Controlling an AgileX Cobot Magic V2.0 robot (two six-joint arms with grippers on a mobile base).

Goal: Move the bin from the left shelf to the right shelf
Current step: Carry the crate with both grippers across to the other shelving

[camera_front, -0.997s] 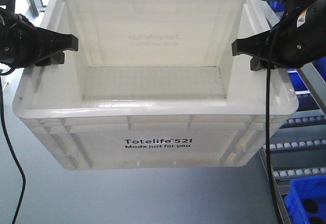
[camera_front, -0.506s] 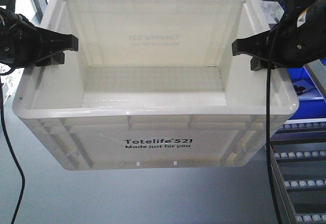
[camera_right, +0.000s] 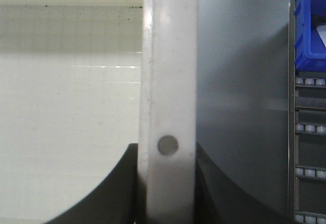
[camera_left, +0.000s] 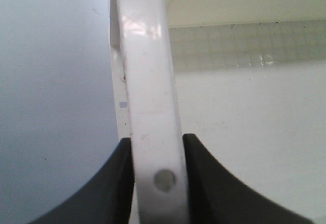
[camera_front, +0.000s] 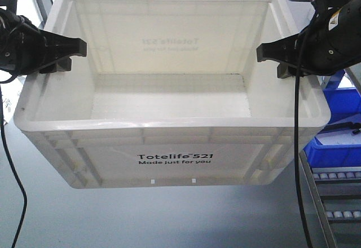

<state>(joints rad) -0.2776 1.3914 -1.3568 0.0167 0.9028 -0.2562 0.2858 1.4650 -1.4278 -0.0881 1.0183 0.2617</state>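
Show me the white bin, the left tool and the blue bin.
white bin [camera_front: 175,159], front view, printed front wall.
left tool [camera_front: 72,55], front view, between its fingertips.
blue bin [camera_front: 345,101], front view, its side wall.

At the left edge of the frame, the left tool is matte black plastic, its fingers blunt and squared at the tips. A thin black cable loops beneath it. The right tool, upper right, is the same black. It bears a small yellow-and-white sticker, and a second black cable hangs from it.
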